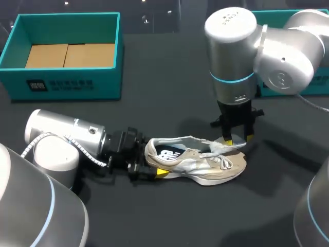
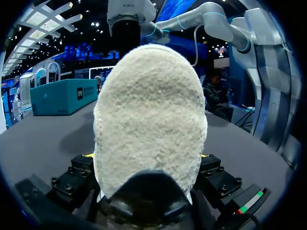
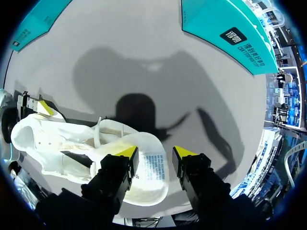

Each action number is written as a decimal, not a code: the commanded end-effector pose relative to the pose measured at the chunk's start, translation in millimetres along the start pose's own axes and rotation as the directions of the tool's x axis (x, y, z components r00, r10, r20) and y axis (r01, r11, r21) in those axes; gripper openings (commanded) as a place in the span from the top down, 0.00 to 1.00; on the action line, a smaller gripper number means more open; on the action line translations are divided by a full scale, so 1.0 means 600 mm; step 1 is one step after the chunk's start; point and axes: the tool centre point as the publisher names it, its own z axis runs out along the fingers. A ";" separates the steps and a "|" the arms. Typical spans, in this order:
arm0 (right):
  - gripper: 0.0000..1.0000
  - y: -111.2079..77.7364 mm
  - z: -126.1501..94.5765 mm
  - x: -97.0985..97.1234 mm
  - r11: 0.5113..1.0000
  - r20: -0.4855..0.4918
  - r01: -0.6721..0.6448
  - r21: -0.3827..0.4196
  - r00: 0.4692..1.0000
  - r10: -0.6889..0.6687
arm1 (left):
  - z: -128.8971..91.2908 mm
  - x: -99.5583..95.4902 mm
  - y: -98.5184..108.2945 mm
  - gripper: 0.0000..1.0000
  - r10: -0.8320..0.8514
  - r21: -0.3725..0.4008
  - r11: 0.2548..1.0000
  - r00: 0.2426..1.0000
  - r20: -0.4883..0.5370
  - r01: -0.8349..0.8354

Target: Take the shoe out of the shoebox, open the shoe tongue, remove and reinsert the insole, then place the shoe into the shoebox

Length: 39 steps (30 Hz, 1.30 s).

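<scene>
A beige and white sneaker (image 1: 205, 164) sits upright on the dark table, heel to the left. My left gripper (image 1: 157, 163) holds its heel, one finger on each side. In the left wrist view the fuzzy heel (image 2: 148, 110) fills the space between the fingers of the left gripper (image 2: 146, 155). My right gripper (image 1: 238, 140) hangs just above the pulled-up tongue (image 1: 218, 147). In the right wrist view the right gripper (image 3: 156, 153) stands open, and the tongue's white label (image 3: 151, 167) lies under the gap without being pinched. The open teal shoebox (image 1: 67, 82) stands at the back left.
A second teal box (image 1: 318, 85) stands at the back right behind my right arm. Bare dark table lies in front of the shoe and between the shoe and the shoebox.
</scene>
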 end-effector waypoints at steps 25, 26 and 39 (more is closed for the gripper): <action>0.96 -0.029 -0.266 0.104 0.791 0.103 0.581 -0.192 0.813 -0.573 | -0.001 0.002 0.000 1.00 0.000 -0.001 1.000 1.000 0.000 0.000; 1.00 -0.030 -0.269 0.114 0.757 0.103 0.626 -0.187 0.779 -0.618 | -0.001 0.002 0.000 1.00 0.000 -0.001 1.000 1.000 0.000 0.000; 1.00 -0.065 -0.271 0.178 0.407 0.025 0.878 -0.250 0.426 -0.904 | -0.001 0.002 0.000 1.00 0.000 -0.001 1.000 1.000 0.000 0.000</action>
